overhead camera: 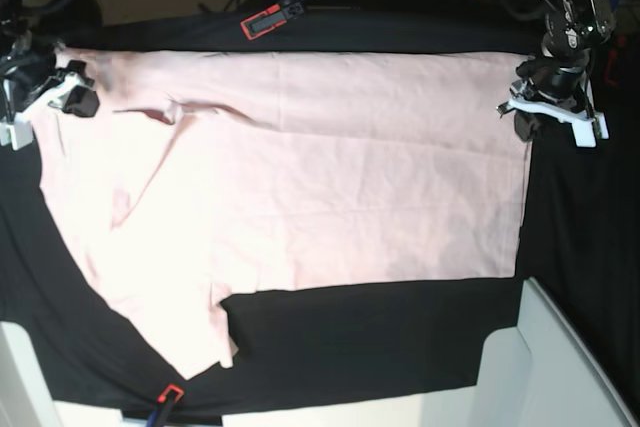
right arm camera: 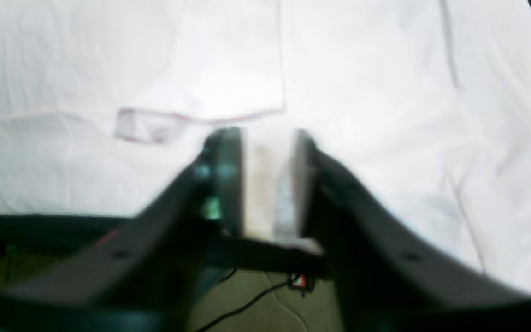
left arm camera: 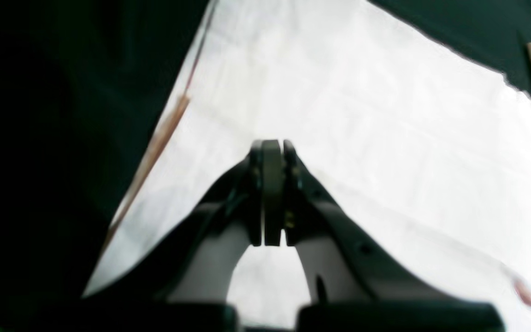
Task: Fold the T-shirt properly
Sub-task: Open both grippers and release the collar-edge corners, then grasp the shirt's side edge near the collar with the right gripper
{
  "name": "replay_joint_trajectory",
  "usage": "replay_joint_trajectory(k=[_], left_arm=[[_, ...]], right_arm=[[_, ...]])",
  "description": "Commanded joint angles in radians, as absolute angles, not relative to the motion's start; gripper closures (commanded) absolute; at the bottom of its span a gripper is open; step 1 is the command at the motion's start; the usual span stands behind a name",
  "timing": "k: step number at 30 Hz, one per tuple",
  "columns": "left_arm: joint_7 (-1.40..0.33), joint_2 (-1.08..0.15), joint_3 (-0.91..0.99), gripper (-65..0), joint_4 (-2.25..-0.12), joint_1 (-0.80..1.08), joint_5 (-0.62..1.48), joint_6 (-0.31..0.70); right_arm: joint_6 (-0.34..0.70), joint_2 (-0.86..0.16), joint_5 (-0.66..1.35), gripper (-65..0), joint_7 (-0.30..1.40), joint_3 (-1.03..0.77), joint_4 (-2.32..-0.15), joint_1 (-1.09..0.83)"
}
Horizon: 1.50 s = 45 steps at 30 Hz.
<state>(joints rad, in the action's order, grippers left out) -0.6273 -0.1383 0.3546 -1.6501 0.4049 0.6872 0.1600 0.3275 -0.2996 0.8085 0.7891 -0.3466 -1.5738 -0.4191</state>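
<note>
T-shirt (overhead camera: 330, 187), pale pink and plain side up, lies partly folded across the black table cloth (overhead camera: 400, 337), its hem edge toward the left arm's side and the neck and shoulders toward the right arm's side; one sleeve trails down toward the near edge of the table. It looks like thin, soft cotton: light, limp, quick to wrinkle and to drag along the cloth, so I judge it wants two matched holds on corners or seams, lifted together, not one pinch in the middle.

At the far hem corner, the left gripper (overhead camera: 527, 107) has its jaws pressed together; the left wrist view shows pale fabric all around them, but whether a layer is caught between them I cannot tell. At the far shoulder corner, the right gripper (overhead camera: 62, 92) shows a narrow gap between its jaws with something pale in it; the blur keeps me from saying it is the shirt.

A small pucker in the folded fabric shows in the right wrist view. No print or other writing is visible.
</note>
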Motion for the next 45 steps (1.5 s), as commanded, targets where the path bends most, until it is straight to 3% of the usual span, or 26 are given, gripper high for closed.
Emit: replay_joint_trajectory(k=[1,3,9,15,34,36,40,41,45], left_arm=[[-0.610,-0.148,0.363,0.0,-1.644,0.409,0.693,0.162],[-0.608,-0.162,0.363,0.0,-1.613,0.410,0.693,0.162],[-0.607,-0.179,0.363,0.0,-1.580,0.415,0.693,0.162],[-0.607,-0.193,0.364,0.0,-1.578,0.417,0.693,0.162],[-0.605,-0.200,0.364,0.0,-1.577,0.421,0.693,0.162],[-0.605,-0.200,0.364,0.0,-1.577,0.421,0.693,0.162],[-0.605,-0.200,0.364,0.0,-1.577,0.421,0.693,0.162],[-0.605,-0.200,0.364,0.0,-1.577,0.421,0.693,0.162],[-0.605,-0.200,0.364,0.0,-1.577,0.423,0.693,0.162]], right_arm=[[0.334,-0.317,0.820,-2.8,0.776,-0.338,-1.587,-0.418],[0.334,-0.317,0.820,0.0,0.777,-0.321,-1.587,-0.418],[0.332,-0.265,0.826,-7.4,0.777,-0.320,-1.552,-0.398],[0.340,-0.219,0.828,-23.1,0.822,-0.326,-1.429,-0.352],[0.341,-0.206,0.831,-24.8,0.823,-0.326,-1.412,-0.321],[0.341,-0.206,0.831,-33.1,0.823,-0.326,-1.412,-0.321],[0.341,-0.202,0.832,-57.6,0.822,-0.328,-1.412,-0.321],[0.341,-0.194,0.839,-61.1,0.820,-0.328,-1.412,-0.321],[0.341,-0.185,0.908,-58.8,0.823,-0.378,-1.411,-0.321]])
